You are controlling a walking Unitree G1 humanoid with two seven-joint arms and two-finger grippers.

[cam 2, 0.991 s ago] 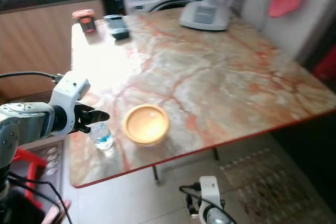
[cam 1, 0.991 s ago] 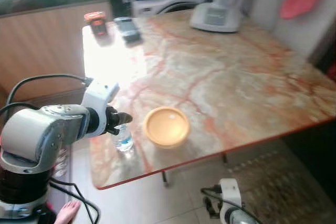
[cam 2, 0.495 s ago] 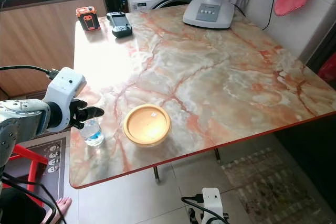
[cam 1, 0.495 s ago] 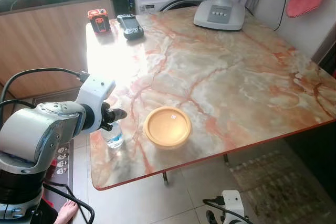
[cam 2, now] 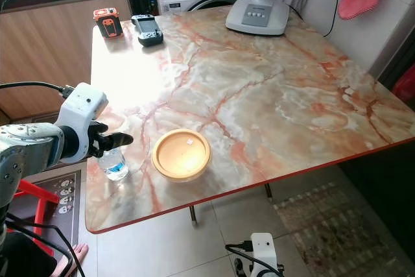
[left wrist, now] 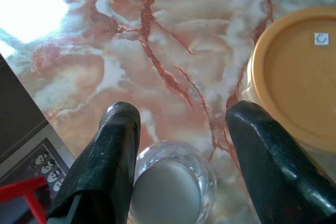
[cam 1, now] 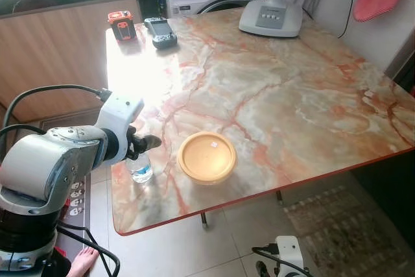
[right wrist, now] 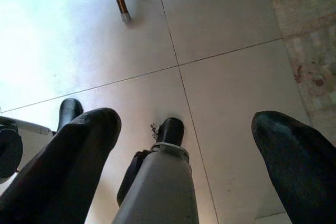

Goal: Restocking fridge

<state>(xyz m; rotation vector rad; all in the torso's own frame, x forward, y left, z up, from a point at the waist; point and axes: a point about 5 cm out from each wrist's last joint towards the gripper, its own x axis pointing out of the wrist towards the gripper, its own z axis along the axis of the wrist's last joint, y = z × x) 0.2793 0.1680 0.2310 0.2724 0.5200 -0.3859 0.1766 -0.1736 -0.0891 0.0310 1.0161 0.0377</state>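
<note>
The small water bottle (cam 1: 141,168) stands near the surface's (cam 1: 272,95) left front corner, just beside the yellow lidded container (cam 1: 206,156). I judge it light, thin-walled, slippery, easily tipped; best gripped around the body below the cap. My left gripper (left wrist: 178,145) hovers over it, jaws spread, straddling its top, holding nothing. My right gripper (right wrist: 184,135) hangs spread above the floor.
</note>
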